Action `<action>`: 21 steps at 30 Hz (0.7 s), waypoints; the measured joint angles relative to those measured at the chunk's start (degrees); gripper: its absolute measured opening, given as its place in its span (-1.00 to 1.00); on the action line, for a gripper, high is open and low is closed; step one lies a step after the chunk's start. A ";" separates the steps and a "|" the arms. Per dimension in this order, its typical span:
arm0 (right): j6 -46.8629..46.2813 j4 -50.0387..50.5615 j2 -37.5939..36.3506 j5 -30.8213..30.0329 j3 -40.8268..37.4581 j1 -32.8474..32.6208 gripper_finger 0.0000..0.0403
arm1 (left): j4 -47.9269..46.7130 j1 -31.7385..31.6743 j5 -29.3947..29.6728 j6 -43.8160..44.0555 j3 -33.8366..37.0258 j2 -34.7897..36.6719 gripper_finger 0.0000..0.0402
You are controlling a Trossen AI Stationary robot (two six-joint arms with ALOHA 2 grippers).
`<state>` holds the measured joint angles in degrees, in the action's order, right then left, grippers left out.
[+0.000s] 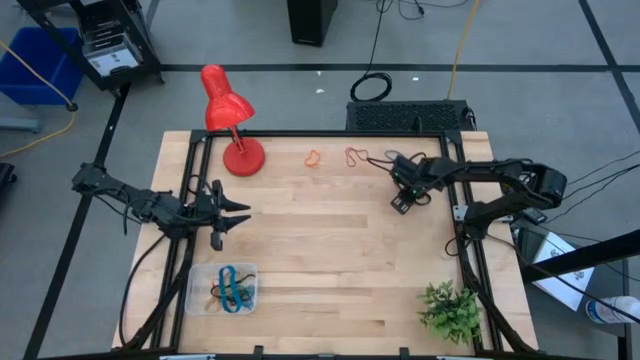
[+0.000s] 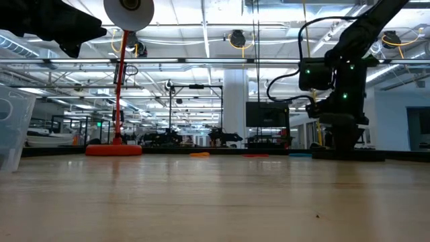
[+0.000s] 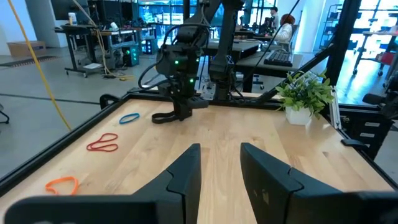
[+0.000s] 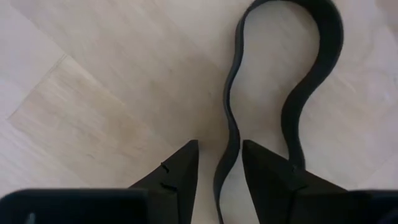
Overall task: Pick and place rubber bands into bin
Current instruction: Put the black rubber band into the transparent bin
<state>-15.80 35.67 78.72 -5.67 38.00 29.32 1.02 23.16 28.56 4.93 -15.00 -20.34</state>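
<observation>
Straddling a wide black rubber band (image 4: 283, 93) flat on the pale wooden table (image 4: 93, 93), the right gripper (image 4: 219, 163) has parted, unclenched fingers; the left gripper (image 1: 232, 217) waits open.

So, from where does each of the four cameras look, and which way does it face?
High view: above, straight down on the table; both arms, red lamp, bin.
Low view: at tabletop height, level across; right arm, lamp base.
Left wrist view: across the table past the left tool to the right arm, plant.
Right wrist view: straight down; right tool astride a black rubber band.
Shared: the black band also shows in the left wrist view.
</observation>
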 joint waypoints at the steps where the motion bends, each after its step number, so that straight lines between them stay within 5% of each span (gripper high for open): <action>1: -0.40 -0.48 -0.02 0.03 -0.43 0.00 -0.44 | 0.00 0.00 0.00 0.00 0.00 0.00 -0.40; 13: 1.19 -4.03 -0.15 0.42 -1.57 -0.06 -0.96 | -0.01 0.00 0.00 -0.28 0.00 0.00 -0.40; 21: 5.85 -13.24 -0.02 -0.29 -1.70 -3.11 -0.99 | -0.02 0.00 0.00 -1.46 0.00 -0.02 -0.40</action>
<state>-9.95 22.43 78.70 -5.96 36.29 26.21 0.99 23.16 28.56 3.47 -15.00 -20.36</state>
